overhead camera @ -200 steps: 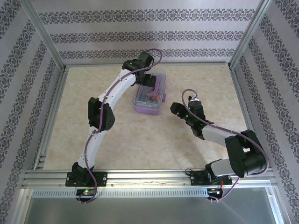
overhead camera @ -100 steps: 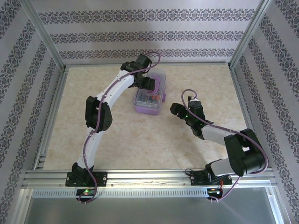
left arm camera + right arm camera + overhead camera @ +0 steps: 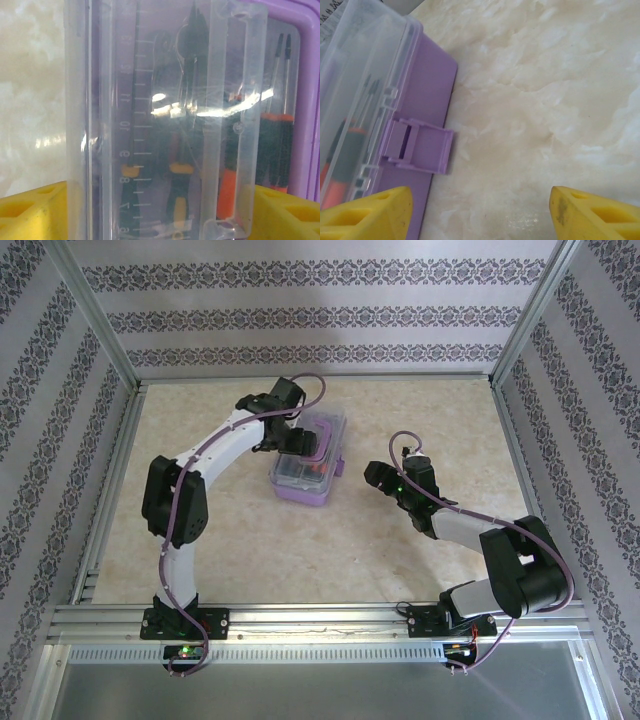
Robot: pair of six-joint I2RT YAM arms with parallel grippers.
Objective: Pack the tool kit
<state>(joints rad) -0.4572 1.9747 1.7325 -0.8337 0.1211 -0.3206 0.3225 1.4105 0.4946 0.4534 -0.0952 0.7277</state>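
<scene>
Tool kit [image 3: 300, 485] on the pale marbled table [image 3: 260, 550], a little left of centre and toward the far side, lying skewed to the table edges, lilac base down. Clear lid [image 3: 165, 75] down on the base, with a latch [image 3: 417, 145] standing out from the side wall that faces the right arm (purple, like the rim).

Through the lid: orange-and-black screwdrivers [image 3: 280, 145], a yellow-and-black handled tool [image 3: 177, 180], a printed ruler scale [image 3: 132, 125].

Left gripper [image 3: 298, 443] right over the kit, jaws spread wide, one yellow fingertip [image 3: 30, 212] at each side of the lid's raised clear panel. Pressing on that panel or merely flanking it: cannot tell from so close a view.

Right gripper [image 3: 480, 215] low over the table just to the right of the kit, apart from it. Jaws spread and holding nothing, with bare marble between the fingertips and the latch near the left one.
</scene>
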